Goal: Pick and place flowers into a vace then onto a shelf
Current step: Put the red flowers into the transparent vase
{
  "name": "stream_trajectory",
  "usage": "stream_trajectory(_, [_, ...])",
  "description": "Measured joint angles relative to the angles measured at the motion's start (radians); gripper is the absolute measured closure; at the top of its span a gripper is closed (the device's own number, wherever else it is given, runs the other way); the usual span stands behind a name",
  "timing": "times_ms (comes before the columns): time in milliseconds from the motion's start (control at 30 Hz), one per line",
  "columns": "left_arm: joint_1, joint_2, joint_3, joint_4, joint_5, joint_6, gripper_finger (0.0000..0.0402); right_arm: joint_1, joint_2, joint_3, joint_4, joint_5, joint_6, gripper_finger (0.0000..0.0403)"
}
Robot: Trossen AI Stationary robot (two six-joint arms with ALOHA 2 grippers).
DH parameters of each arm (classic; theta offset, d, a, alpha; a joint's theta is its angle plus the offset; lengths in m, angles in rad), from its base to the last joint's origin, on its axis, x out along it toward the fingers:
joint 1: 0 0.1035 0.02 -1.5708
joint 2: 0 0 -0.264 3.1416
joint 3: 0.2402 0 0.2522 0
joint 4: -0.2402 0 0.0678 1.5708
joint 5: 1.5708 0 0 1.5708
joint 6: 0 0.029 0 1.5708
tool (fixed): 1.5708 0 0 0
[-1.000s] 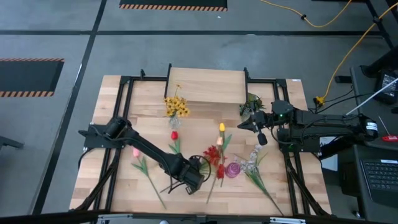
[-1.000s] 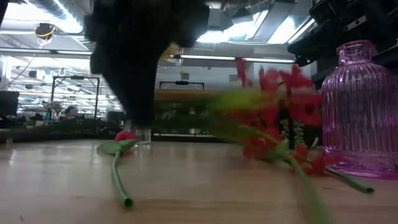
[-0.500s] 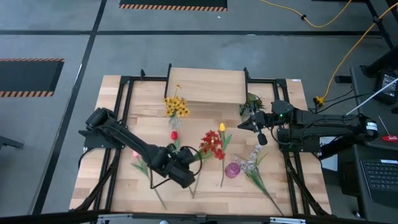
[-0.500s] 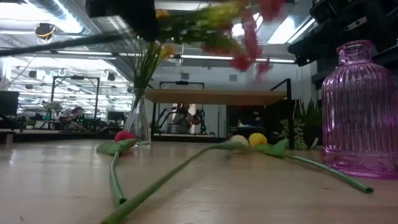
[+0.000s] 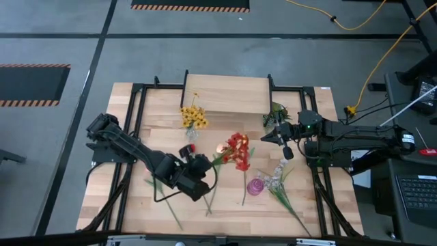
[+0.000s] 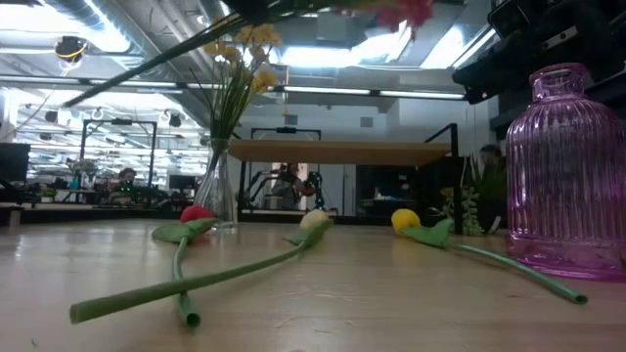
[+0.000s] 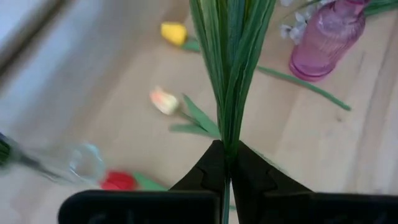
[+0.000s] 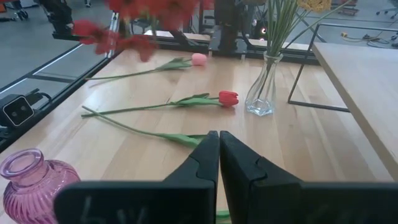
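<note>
The left claw (image 7: 225, 163) is clenched on the green stems of the red spray (image 5: 237, 149), holding it lifted above the bench (image 5: 130, 205) — the blooms hang just beside the pink vase (image 5: 255, 186), on its shelf-ward side. The pink vase stands upright and has nothing in it. Near it lie single tulips: a yellow one (image 6: 406, 219), a pale one (image 6: 314, 221) and a red one (image 6: 197, 213) (all flat on the bench). The yellow spray (image 5: 193, 117) sits in a clear vase (image 8: 260, 93) just in front of the shelf (image 5: 229, 93). The right claw (image 8: 219, 155) is clenched on nothing — it waits beside the pink vase, toward the bench's right edge.
</note>
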Motion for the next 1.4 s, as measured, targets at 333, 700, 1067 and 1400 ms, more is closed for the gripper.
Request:
stream_trajectory(333, [0.002,-0.114,0.0,0.005,-0.142,0.262,0.0394,0.0,0.0,0.0,0.0,0.0,-0.001,0.0385])
stream_trajectory(700, [0.057,-0.304,0.0,0.119,-0.196,0.533,0.0395,0.0,0.0,0.0,0.0,0.0,-0.008,0.0385])
stream_trajectory(1067, [0.14,-0.516,-0.168,0.152,-0.231,0.528,0.0395,0.0,0.0,-0.032,-0.001,0.0,-0.027,0.0385])
stream_trajectory(1400, [0.239,-0.836,-0.499,0.435,-0.133,0.691,0.0396,0.0,0.0,-0.036,0.051,0.0,-0.075,0.0385])
